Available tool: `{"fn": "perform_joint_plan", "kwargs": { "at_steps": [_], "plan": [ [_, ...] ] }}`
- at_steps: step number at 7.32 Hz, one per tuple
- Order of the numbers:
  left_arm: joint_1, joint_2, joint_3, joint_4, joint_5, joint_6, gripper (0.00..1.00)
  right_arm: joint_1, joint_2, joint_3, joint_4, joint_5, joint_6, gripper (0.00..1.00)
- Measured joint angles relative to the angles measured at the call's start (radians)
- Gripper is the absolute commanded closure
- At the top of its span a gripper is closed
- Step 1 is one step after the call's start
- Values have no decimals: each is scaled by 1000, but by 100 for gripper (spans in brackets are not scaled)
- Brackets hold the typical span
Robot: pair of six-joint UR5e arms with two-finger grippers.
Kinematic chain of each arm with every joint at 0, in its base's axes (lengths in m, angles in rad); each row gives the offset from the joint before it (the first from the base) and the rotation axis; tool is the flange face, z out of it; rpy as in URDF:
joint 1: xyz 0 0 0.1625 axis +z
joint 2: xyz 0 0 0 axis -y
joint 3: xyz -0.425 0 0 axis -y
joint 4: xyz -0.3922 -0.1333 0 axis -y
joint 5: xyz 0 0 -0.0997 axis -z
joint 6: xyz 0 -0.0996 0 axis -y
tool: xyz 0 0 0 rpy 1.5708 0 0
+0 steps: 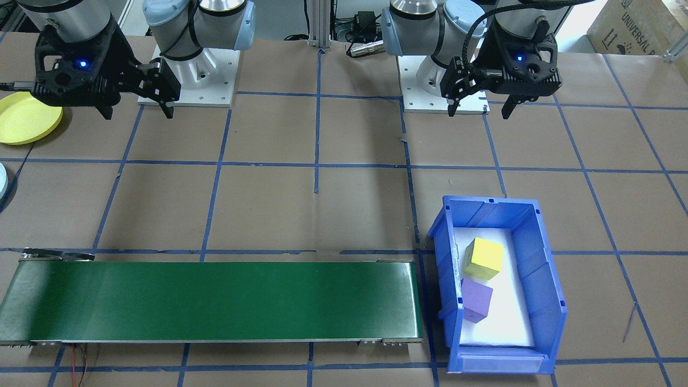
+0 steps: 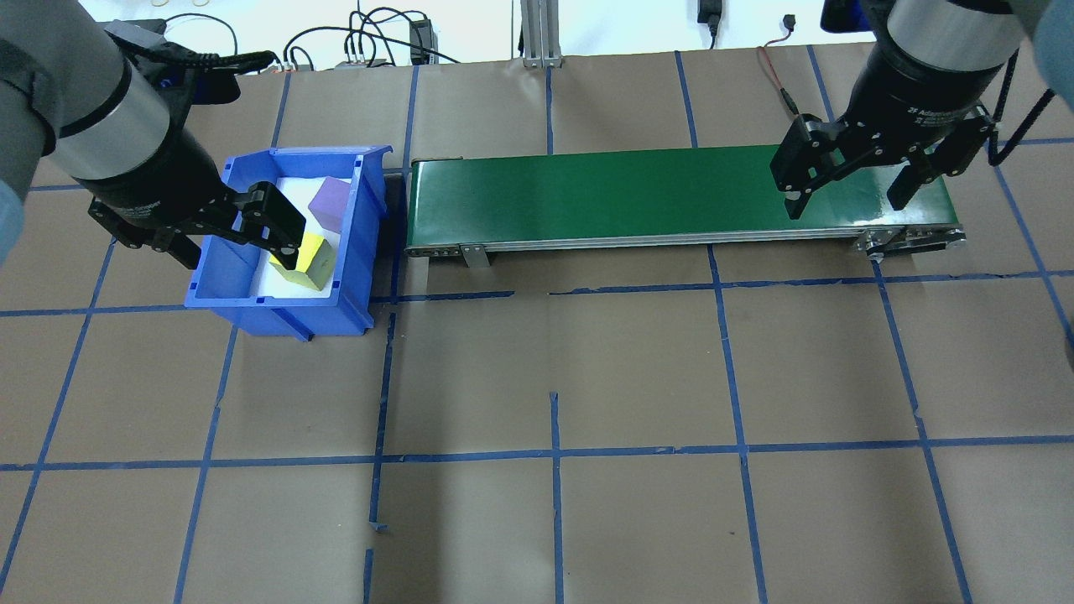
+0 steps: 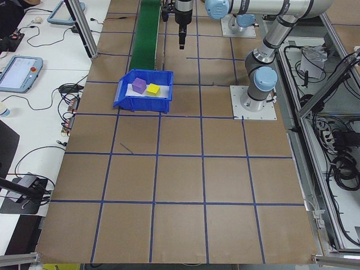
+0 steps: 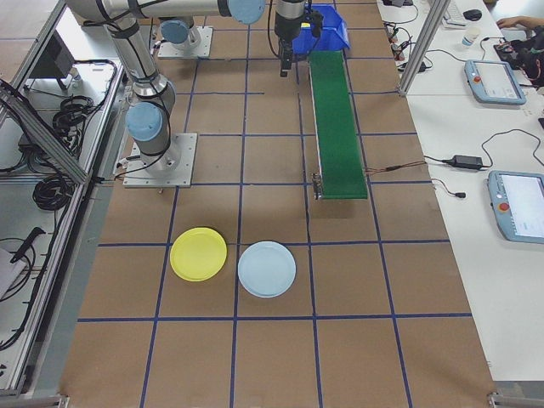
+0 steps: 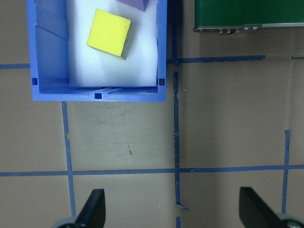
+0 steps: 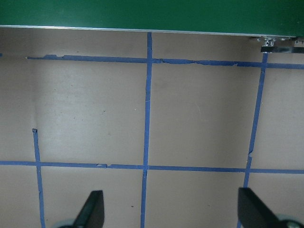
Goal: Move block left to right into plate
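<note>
A yellow block [image 1: 484,258] and a purple block [image 1: 477,300] lie on white foam inside a blue bin [image 1: 543,301]. The overhead view shows the yellow block [image 2: 306,262] nearer the robot and the purple block [image 2: 329,201] behind it. My left gripper [image 2: 239,252] hangs open above the table, short of the bin, empty. Its wrist view shows the yellow block [image 5: 109,33] ahead of the open fingers [image 5: 92,211]. My right gripper [image 2: 843,205] is open and empty over the table, short of the conveyor. A yellow plate [image 4: 198,253] and a light blue plate [image 4: 267,269] lie beyond the conveyor's right end.
A long green conveyor belt [image 2: 638,193] runs from beside the bin [image 2: 348,252] toward the right. The table is brown paper crossed by blue tape lines. Both arm bases [image 1: 188,80] stand at the robot's side. Cables lie past the far table edge.
</note>
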Motion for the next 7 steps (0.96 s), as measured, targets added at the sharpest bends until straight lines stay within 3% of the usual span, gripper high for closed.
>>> {"fn": "perform_joint_plan", "kwargs": {
  "at_steps": [4, 7],
  "plan": [
    [-2, -28, -12, 22, -11, 19, 0, 0, 0, 0, 2, -1, 0, 0],
    [35, -166, -20, 169, -5, 153, 0, 0, 0, 0, 3, -1, 0, 0]
  ]
}}
